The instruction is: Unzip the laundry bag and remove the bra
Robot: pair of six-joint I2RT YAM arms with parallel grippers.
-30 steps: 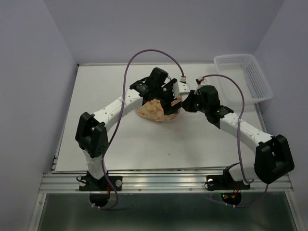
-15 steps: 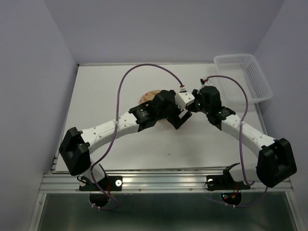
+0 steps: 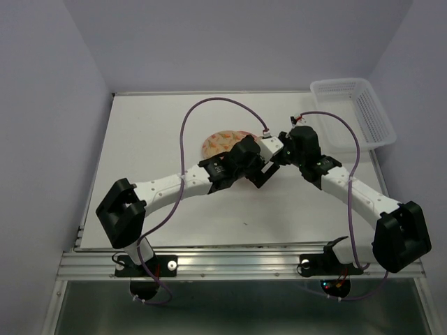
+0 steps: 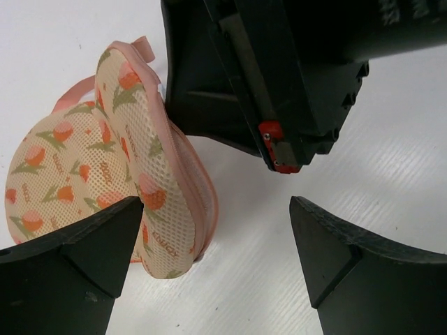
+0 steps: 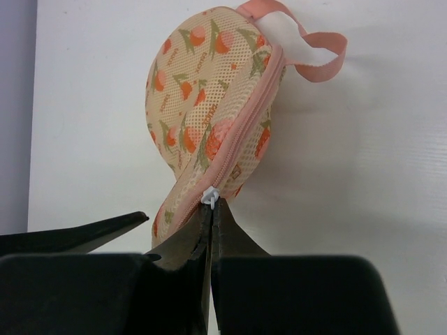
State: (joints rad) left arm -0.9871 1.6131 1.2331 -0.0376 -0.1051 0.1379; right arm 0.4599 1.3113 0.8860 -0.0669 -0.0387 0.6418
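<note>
Pinching the zip pull (image 5: 209,196), right gripper (image 5: 211,213) clamped tight on the laundry bag (image 5: 209,118).
Left gripper (image 4: 213,241) gapes wide at its 4 o'clock, arm hiding half the pouch from above; basket (image 3: 353,112) at 2 o'clock.

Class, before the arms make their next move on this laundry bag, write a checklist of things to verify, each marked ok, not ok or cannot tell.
1. Right gripper shut on the zip pull: ok.
2. Left gripper bracing the laundry bag: not ok, jaws open, bag beside one finger.
3. Zip opened: not ok, visible stretch closed.
4. Bra inside: cannot tell.
</note>
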